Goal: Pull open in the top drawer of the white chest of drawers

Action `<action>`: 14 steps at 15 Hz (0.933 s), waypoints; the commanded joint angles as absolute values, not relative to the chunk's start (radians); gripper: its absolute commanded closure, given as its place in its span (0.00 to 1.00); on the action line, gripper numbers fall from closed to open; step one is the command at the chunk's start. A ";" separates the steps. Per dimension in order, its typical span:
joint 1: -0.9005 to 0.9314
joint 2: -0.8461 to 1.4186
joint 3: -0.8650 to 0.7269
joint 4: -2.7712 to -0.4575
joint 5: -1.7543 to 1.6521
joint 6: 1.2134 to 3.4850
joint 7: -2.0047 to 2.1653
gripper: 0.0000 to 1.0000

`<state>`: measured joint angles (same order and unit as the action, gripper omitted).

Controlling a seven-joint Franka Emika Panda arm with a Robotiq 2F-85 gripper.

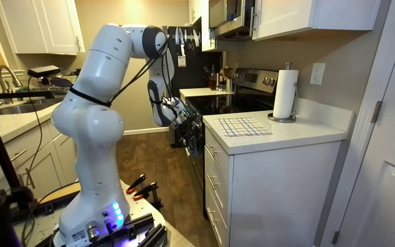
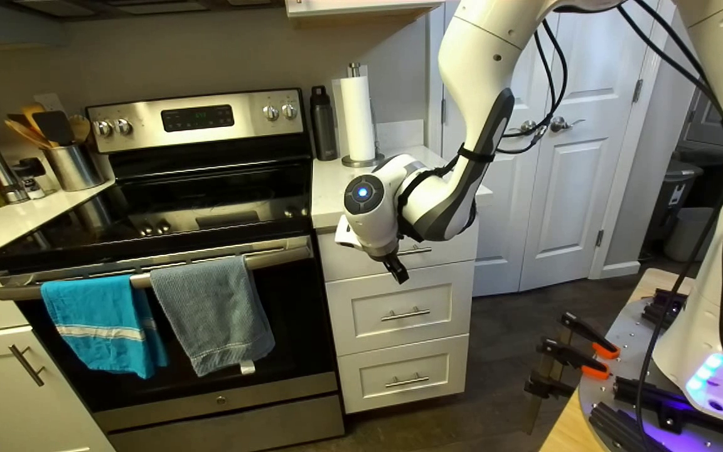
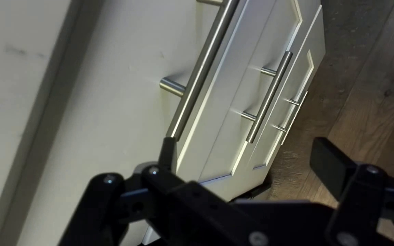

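The white chest of drawers (image 1: pixel 279 195) stands beside the stove and also shows in an exterior view (image 2: pixel 349 351). Its top drawer (image 1: pixel 219 151) is closed, flush with the drawers below; its flat front (image 2: pixel 341 260) also fills the left of the wrist view (image 3: pixel 125 102). The top drawer's bar handle (image 3: pixel 200 71) is metal. My gripper (image 3: pixel 251 153) is open and empty, pointing down in front of the chest (image 2: pixel 396 267). In the wrist view one finger overlaps the handle's near end; I cannot tell if they touch. The other finger is over the floor.
Two lower drawers have bar handles (image 3: pixel 270 97) below the gripper. The countertop (image 1: pixel 297 132) overhangs slightly and holds a checked cloth (image 1: pixel 243 127) and a paper towel roll (image 1: pixel 285 94). The black stove (image 2: pixel 211 201) with hanging towels (image 2: pixel 214 314) adjoins the chest.
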<state>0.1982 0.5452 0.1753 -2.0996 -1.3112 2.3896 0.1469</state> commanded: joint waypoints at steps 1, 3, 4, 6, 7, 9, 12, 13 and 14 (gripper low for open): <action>0.196 0.585 0.162 -2.065 -1.320 2.415 0.135 0.00; 0.196 0.605 0.152 -2.048 -1.338 2.424 0.145 0.00; 0.195 0.614 0.147 -2.041 -1.344 2.427 0.145 0.00; 0.196 0.631 0.135 -2.024 -1.353 2.428 0.148 0.00; 0.197 0.639 0.130 -2.015 -1.360 2.427 0.147 0.00; 0.198 0.657 0.119 -1.993 -1.384 2.421 0.148 0.00; 0.196 0.675 0.114 -1.968 -1.405 2.417 0.150 0.00; 0.194 0.680 0.114 -1.962 -1.407 2.417 0.150 0.00; 0.189 0.685 0.119 -1.957 -1.392 2.417 0.145 0.00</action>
